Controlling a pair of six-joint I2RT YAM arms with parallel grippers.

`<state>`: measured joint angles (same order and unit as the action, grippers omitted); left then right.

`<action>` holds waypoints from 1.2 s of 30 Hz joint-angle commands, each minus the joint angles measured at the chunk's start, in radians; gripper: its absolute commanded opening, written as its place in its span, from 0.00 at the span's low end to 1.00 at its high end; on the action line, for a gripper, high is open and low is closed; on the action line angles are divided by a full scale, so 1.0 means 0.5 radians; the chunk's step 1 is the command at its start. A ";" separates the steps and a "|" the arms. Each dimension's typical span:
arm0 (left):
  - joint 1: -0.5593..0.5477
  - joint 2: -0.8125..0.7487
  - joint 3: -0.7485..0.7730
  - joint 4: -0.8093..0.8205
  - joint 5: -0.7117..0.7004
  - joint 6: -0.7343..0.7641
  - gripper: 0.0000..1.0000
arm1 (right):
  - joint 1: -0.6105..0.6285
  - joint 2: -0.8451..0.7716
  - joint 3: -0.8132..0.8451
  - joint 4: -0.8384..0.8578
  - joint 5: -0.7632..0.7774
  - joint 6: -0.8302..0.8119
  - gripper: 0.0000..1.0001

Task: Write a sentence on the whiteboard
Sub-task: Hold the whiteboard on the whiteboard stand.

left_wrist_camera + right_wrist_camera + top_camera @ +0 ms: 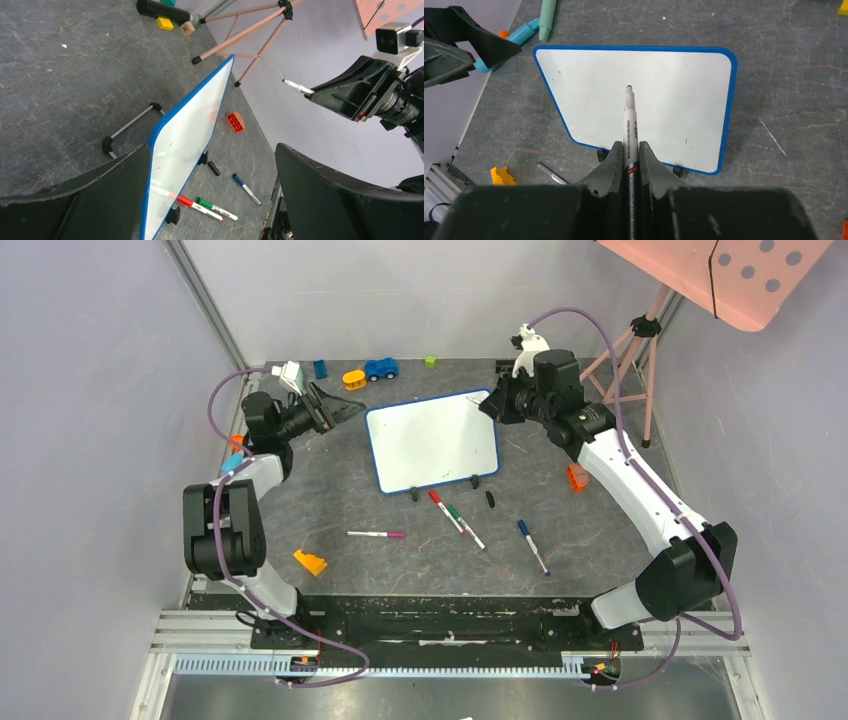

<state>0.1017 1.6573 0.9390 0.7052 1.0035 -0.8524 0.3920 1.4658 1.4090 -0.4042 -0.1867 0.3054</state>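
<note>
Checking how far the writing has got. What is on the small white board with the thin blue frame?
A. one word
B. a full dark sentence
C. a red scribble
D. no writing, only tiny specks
D: the blue-framed white board is bare but for specks; the right gripper holds a white marker pointed at it.

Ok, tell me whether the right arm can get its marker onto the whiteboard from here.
Probably yes. The right claw is shut on the marker, whose bare tip points at the whiteboard with nothing between them; the left claw stands off at the other edge.
</note>
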 commanded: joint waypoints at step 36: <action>-0.014 0.586 -0.284 1.704 0.085 -0.924 1.00 | 0.017 -0.062 -0.054 0.188 -0.096 -0.261 0.00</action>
<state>0.1028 2.0228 0.8875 1.4612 1.1023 -1.2400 0.3988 1.4384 1.3407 -0.3523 -0.2295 0.1913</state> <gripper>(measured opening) 0.993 0.114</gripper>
